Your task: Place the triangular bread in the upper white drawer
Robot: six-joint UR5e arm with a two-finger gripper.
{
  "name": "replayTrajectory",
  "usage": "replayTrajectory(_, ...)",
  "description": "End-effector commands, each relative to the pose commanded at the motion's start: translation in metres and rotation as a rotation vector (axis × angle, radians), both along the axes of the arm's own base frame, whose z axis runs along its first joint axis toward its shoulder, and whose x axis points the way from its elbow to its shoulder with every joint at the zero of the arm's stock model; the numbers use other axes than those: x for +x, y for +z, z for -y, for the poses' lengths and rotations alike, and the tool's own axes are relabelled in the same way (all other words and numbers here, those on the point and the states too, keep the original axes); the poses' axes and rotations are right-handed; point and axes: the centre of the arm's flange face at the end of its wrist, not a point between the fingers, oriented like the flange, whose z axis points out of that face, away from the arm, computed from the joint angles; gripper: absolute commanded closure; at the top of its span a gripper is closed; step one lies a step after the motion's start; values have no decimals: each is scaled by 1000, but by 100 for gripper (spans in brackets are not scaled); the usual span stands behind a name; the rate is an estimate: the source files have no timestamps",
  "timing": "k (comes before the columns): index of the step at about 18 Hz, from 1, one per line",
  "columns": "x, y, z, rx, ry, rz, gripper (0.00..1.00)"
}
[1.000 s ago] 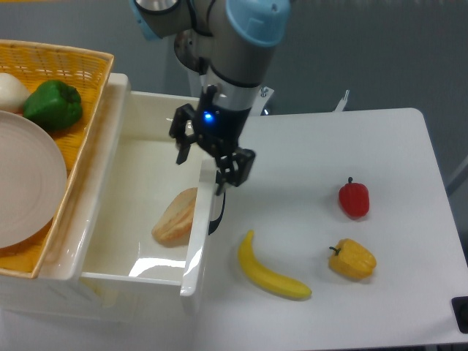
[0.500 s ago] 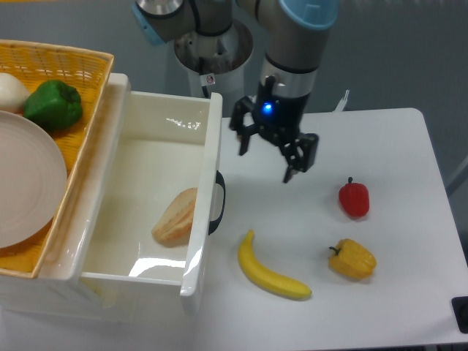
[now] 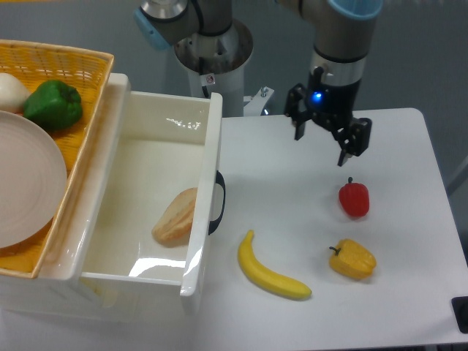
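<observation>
The triangular bread [image 3: 176, 216] lies flat on the floor of the upper white drawer [image 3: 208, 146], near its front wall with the dark handle [image 3: 218, 202]. The drawer stands pulled open at the left of the table. My gripper [image 3: 322, 145] is open and empty, hanging over the white table well to the right of the drawer, just above and left of a red pepper [image 3: 354, 199].
A yellow banana [image 3: 270, 272] and a yellow pepper [image 3: 352, 259] lie on the table in front. A yellow woven basket [image 3: 82, 110] at the left holds a green pepper [image 3: 53, 103], a white round object [image 3: 10, 91] and a beige plate [image 3: 25, 186].
My gripper has moved right, from over the drawer's front wall to above the table near the red pepper. The bread stays lying in the drawer.
</observation>
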Motion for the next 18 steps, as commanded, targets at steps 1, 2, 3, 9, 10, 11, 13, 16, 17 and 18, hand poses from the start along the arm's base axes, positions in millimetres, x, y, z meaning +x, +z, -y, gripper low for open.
replayTrajectory(1,-4,-3,3,-4,8,2,0)
replayTrajectory(2,-12,-10,7,-17,17,9,0)
replayTrajectory(3,-18,-16,12,-29,27,13,0)
replayTrajectory(9,-51,-62,25,-62,-2,76,0)
replayTrajectory(10,-55,-68,27,-65,1,85,0)
replayTrajectory(11,-59,-75,28,-70,5,96,0)
replayTrajectory(13,-66,-90,28,-77,10,112,0)
replayTrajectory(16,-80,-105,27,-77,12,89,0)
replayTrajectory(17,-82,-110,27,-78,12,92,0)
replayTrajectory(18,-83,-112,27,-79,14,95,0)
